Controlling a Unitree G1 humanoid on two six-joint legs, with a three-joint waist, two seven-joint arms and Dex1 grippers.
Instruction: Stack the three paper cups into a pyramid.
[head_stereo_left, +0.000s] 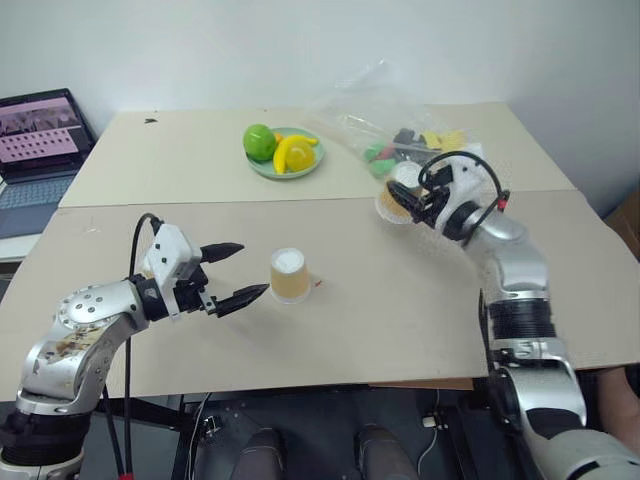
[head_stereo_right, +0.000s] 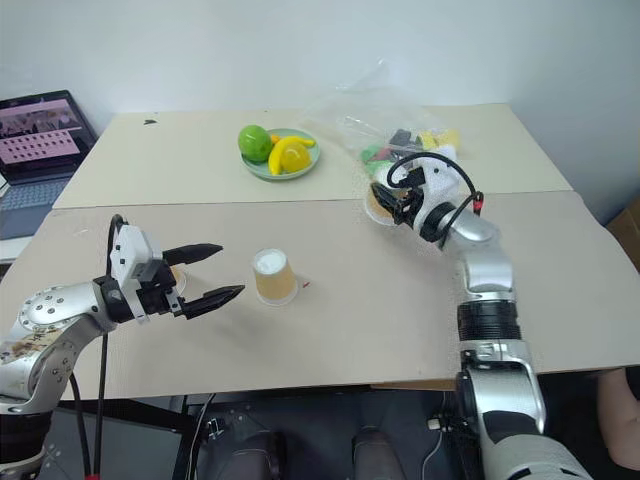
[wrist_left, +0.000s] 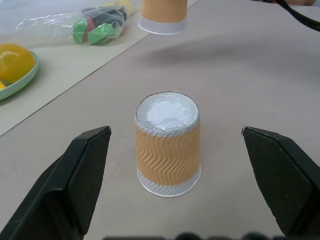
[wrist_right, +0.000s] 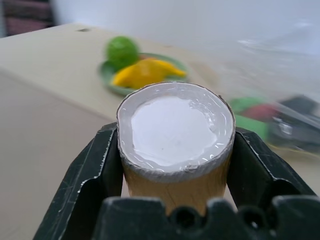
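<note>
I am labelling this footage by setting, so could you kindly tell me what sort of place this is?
Probably an indoor lab or office set up for robot trials: a plain table against a white wall, an open laptop to one side, and props such as a plate of toy fruit and a plastic bag of small items.

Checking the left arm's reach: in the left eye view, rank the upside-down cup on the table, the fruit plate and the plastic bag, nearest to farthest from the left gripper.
1. Upside-down cup, just beyond the open left gripper.
2. Fruit plate, farther back on the table.
3. Plastic bag, back toward the right side.
</note>
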